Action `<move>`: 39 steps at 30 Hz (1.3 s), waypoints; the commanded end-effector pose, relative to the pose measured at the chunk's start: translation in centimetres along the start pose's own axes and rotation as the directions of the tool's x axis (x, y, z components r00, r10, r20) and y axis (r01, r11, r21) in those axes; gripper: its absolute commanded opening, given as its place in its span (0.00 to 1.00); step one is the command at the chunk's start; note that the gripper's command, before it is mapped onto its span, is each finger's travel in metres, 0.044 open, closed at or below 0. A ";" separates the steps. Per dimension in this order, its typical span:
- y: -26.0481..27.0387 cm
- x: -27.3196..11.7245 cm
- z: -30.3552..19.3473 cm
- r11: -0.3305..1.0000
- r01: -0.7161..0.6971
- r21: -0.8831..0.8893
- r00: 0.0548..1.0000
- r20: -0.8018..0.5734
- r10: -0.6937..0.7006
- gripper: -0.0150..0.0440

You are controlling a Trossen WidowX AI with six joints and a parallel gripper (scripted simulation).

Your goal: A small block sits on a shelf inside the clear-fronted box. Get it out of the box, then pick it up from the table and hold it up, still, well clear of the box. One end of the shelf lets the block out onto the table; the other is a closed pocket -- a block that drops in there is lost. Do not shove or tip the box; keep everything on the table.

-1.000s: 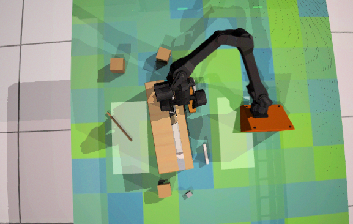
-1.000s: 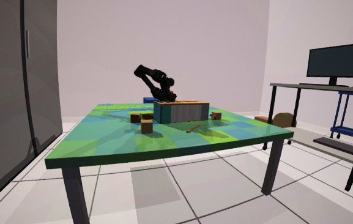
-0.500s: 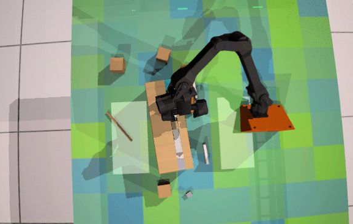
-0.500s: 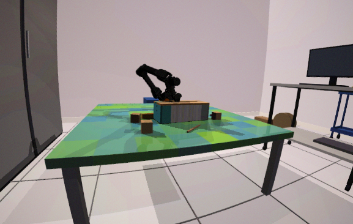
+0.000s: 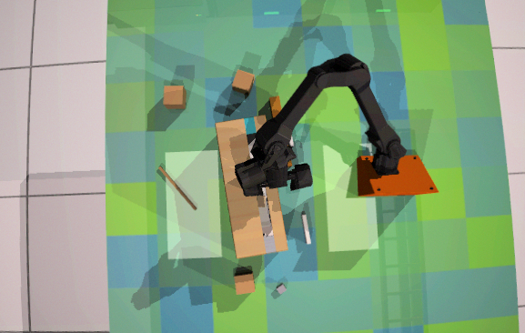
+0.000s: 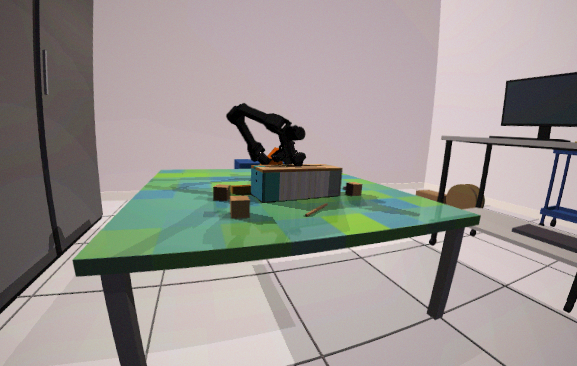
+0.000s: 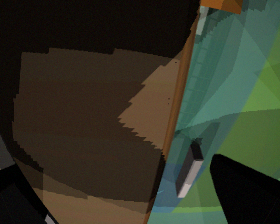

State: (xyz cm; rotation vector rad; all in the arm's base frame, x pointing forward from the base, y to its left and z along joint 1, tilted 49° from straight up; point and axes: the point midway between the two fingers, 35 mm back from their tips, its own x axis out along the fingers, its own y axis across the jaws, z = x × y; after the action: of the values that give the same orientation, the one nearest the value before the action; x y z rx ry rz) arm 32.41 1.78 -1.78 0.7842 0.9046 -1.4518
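Seen from above: a table [image 5: 444, 273] covered in green and blue patches, carrying a long wooden box [image 5: 244, 214] near its middle, lying lengthwise between the far and near edges. Black arm [image 5: 330, 86] bolted to an orange base plate [image 5: 403, 182] toward the right edge, arching up and over to the box. Gripper [image 5: 264, 175] poised over the box's upper half, above the slot along its right side; fingers spread wide, holding nothing. Small task block not visible in any view: the gripper body covers that stretch of the shelf, so its place cannot be told. Wrist view filled mostly by dark, shadowed wood of the box top, with a strip of table beside it.

Scattered on the table: two brown cubes [image 5: 175, 96] and [image 5: 243, 81] toward the far-left corner, another brown cube [image 5: 244, 282] just beyond the box's near end, a tiny grey cube [image 5: 280, 288] beside it. Thin brown stick [image 5: 176, 187] lying left of the box, well apart. Short white bar [image 5: 306, 227] lying right of the box, near its lower half.

From the side view: box [image 6: 295, 182] upright, blue end panel on its left.
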 end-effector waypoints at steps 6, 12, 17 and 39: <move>-0.2 1.2 -2.7 1.000 0.008 -0.003 1.000 -0.004 -0.008 0.93; -0.2 1.1 -2.4 1.000 0.008 -0.003 1.000 -0.004 -0.008 0.93; -0.3 0.8 -1.6 1.000 0.008 -0.003 1.000 -0.003 -0.008 0.93; -0.3 1.5 -3.5 1.000 0.008 -0.003 1.000 -0.004 -0.008 0.93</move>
State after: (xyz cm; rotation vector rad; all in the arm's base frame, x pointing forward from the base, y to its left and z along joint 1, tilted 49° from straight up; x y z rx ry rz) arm 31.87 3.80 -4.22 0.7815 0.9093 -1.4549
